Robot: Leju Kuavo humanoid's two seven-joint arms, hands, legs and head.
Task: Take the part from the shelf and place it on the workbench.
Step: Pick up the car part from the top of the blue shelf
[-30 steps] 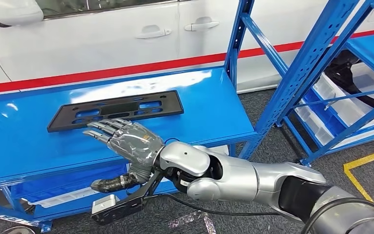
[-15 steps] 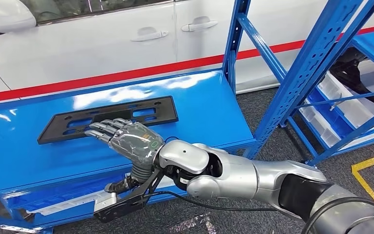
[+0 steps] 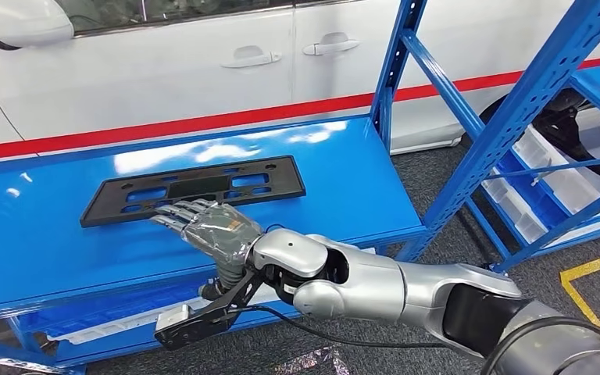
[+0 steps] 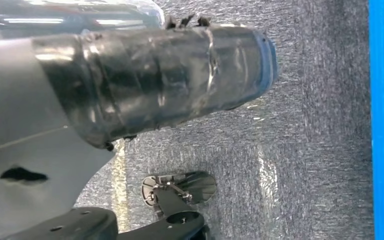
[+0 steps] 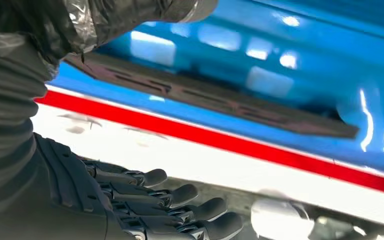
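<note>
The black part (image 3: 194,189), a flat slotted plate, lies on the glossy blue workbench (image 3: 344,187), left of centre in the head view. Just below it in the frame, the right hand (image 3: 207,226) hovers with its fingers (image 3: 176,211) stretched out, apart and holding nothing; their tips reach the part's near edge, though contact cannot be judged. In the right wrist view the part (image 5: 210,97) stretches across the middle. The left hand (image 4: 145,85) hangs over grey floor (image 4: 310,125); whether it is spread or closed cannot be told. A white car (image 3: 164,70) with a red stripe fills the top, and blue shelving (image 3: 516,117) stands at right.
</note>
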